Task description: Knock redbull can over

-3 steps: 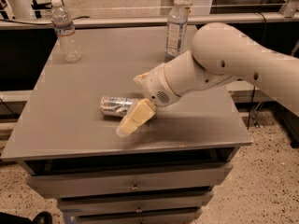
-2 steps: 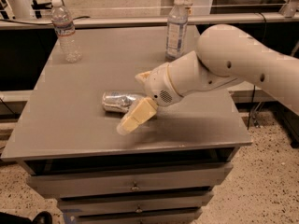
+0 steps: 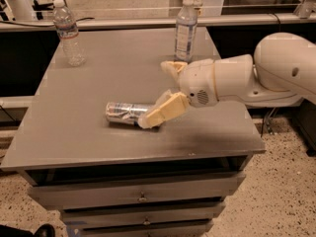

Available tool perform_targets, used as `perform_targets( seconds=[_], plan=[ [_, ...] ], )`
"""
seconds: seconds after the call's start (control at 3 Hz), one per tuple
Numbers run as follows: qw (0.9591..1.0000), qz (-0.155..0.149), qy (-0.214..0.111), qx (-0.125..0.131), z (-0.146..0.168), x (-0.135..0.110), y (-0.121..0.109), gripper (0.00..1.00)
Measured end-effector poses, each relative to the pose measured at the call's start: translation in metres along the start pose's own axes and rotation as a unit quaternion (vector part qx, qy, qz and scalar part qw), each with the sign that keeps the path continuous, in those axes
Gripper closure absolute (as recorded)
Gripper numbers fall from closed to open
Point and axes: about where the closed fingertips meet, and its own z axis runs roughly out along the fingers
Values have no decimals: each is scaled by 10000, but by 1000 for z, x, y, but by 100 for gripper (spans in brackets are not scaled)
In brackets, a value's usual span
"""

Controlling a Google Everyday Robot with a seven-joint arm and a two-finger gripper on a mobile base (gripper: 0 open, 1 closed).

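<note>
Left rear of the grey table point(image 3: 89, 83): 1 clear left water bottle point(image 3: 69, 31), upright, white cap on, well apart from my work. Centre front: the redbull can point(image 3: 122, 113) lies on its side on the tabletop, long axis running left to right, no part of it upright. Just right of it: my gripper point(image 3: 154, 94), its 2 fingers spread apart and clamped on nothing. The lower finger point(image 3: 165, 111) overlaps the can's right end; I cannot tell whether it touches or merely sits in front. Behind the gripper: the rear water bottle point(image 3: 185, 28), upright near the back edge. Far right: my arm point(image 3: 276, 68), reaching in over the table's right side. Assessment: the knock-over reads as done, since the can is down. Remaining, in my judgement: draw clear without rolling the can toward the front edge.
</note>
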Motion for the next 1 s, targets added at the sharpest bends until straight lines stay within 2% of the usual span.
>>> perform_targets(
  seconds=[0.67,1.0],
  plan=[
    [9969,72,-629,459,-82,5,12,0],
    [9963,80,-651,557,-91,6,12,0]
  ],
)
